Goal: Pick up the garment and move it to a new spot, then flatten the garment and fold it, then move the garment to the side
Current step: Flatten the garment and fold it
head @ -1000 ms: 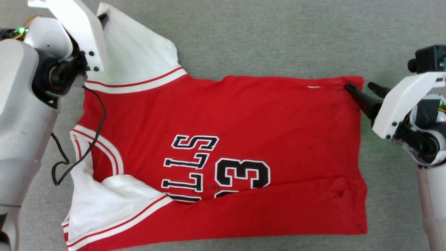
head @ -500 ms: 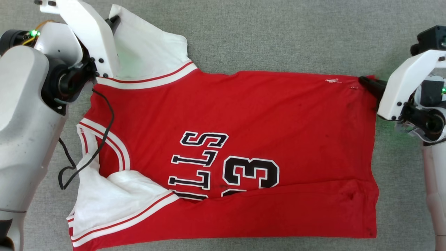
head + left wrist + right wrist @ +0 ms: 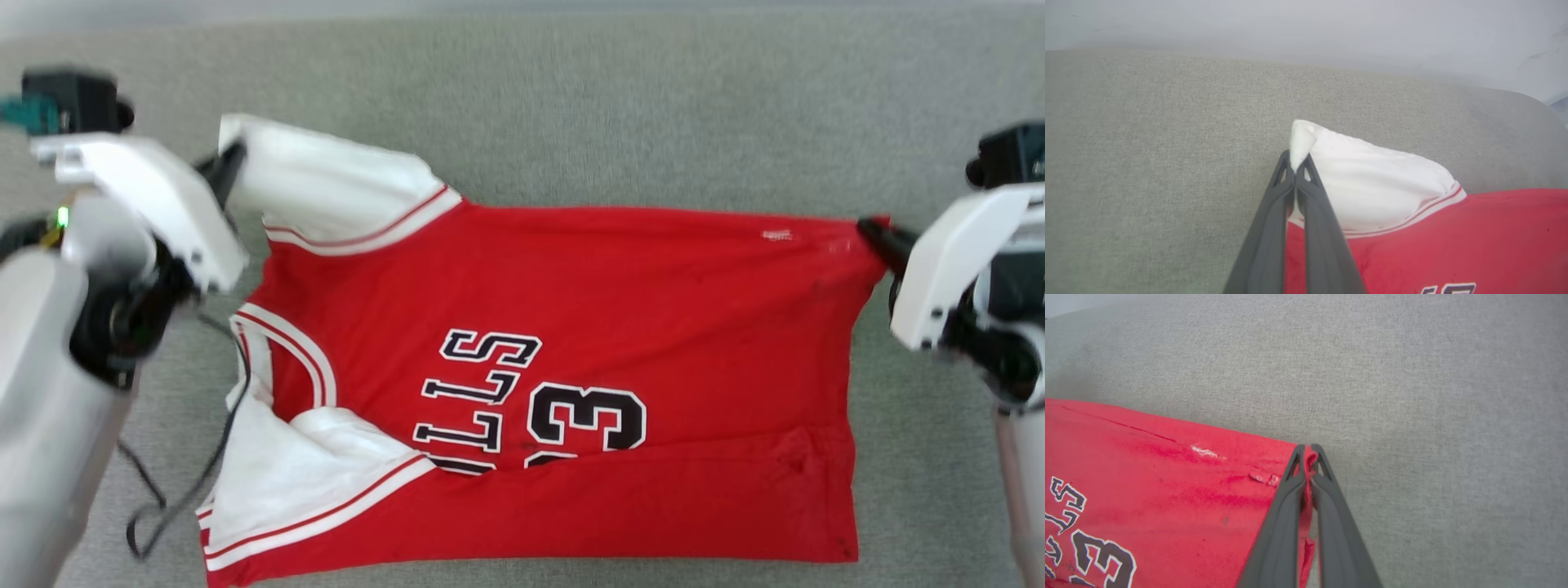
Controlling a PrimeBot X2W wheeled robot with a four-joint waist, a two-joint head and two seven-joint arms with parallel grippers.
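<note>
The garment (image 3: 571, 327), a red jersey with white sleeves and a black "BULLS 33" print, lies sideways on the grey fabric surface, its near long edge folded over the print. My left gripper (image 3: 231, 159) is shut on the tip of the far white sleeve (image 3: 1372, 192), which pokes out between its fingertips (image 3: 1295, 163). My right gripper (image 3: 872, 231) is shut on the far hem corner of the garment (image 3: 1167, 490), red cloth pinched between its fingers (image 3: 1306, 461). The far edge stretches taut between both grippers, lifted a little.
The grey fabric surface (image 3: 620, 106) spreads beyond the garment on all sides. A black cable (image 3: 175, 498) hangs from my left arm near the collar. A pale wall or edge runs along the far side (image 3: 1306, 24).
My right gripper closed on the hem corner. Both grippers have raised and pulled the far edge taut, the left one moving outward with the sleeve. The head camera shifted too.
</note>
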